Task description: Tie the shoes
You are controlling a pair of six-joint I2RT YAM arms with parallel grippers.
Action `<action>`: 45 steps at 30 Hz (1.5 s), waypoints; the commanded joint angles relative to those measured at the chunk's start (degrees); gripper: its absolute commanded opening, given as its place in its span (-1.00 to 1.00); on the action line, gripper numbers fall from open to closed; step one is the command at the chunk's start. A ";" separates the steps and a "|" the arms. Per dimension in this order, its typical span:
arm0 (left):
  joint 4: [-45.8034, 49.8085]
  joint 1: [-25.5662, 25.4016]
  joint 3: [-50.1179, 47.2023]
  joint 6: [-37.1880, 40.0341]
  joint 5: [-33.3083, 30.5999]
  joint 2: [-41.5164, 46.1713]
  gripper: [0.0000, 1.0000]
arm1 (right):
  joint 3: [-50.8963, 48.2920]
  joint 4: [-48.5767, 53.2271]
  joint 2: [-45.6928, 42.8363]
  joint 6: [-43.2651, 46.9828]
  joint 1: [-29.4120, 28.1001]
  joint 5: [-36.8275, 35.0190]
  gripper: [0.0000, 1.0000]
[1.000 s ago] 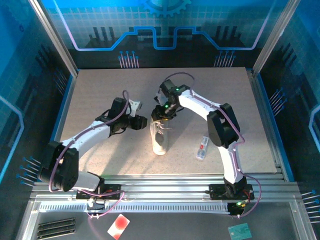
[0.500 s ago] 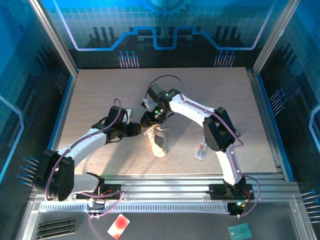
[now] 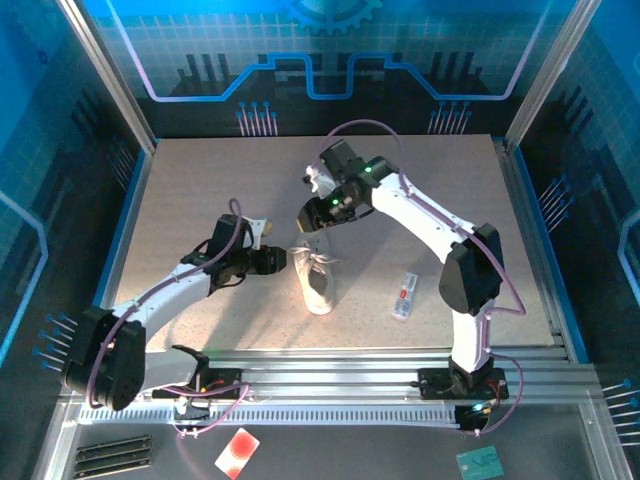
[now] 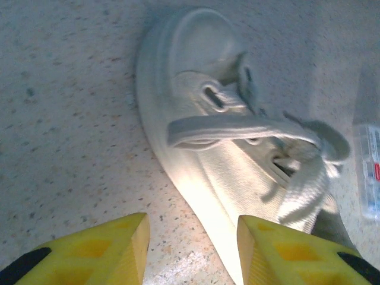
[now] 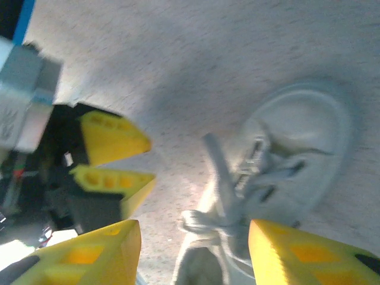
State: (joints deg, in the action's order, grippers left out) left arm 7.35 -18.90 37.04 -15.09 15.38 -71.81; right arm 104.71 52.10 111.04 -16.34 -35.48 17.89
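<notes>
White canvas sneaker (image 3: 318, 285) sits about mid-table on the speckled beige tabletop (image 3: 200, 200). It's sole down, with the toe pointing away from the arm bases and the opening facing the near side.

The thin white laces (image 4: 237, 126) are a bit of a mess. One flat strand lies across the tongue, and the rest bunches up in a loose tangle near the collar. Can't tell if there's a real knot in there.

Left gripper (image 4: 191, 231) is down low, just beside the shoe on its left, near the laced end. Its yellow fingertips are partway apart, with only tabletop and the edge of the sole showing between them. So it's not gripping anything, and I can't tell if one finger is brushing the sole.

Right gripper (image 5: 195, 255) hangs above the shoe's far end, a little beyond the collar, looking down on the laces and the opening. Its fingers are spread fairly wide and nothing is pinched between them. The laces just show below, in the gap. From that wrist view you can also spot the left arm's yellow fingertips off to the side.

Off to the right of the shoe, well apart from it, lies a small flat rectangular packet (image 3: 404, 296) with red marks.
</notes>
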 commanded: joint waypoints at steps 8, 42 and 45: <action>2.29 -6.84 6.51 15.59 1.79 -5.31 -0.14 | -6.09 -0.41 1.43 -2.54 1.18 -0.79 0.03; 4.30 -9.45 2.30 9.69 -1.41 -3.69 -1.00 | -49.12 -40.79 -20.46 -11.37 9.43 11.90 0.05; 4.41 -9.72 2.47 8.87 -1.56 -4.03 -1.00 | -50.48 -44.27 -18.50 -11.48 9.25 15.47 0.05</action>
State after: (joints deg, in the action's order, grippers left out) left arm 10.94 -27.99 40.18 -4.54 13.13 -76.88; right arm 55.33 15.68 91.09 -26.26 -25.87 26.37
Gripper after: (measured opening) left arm 0.046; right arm 0.526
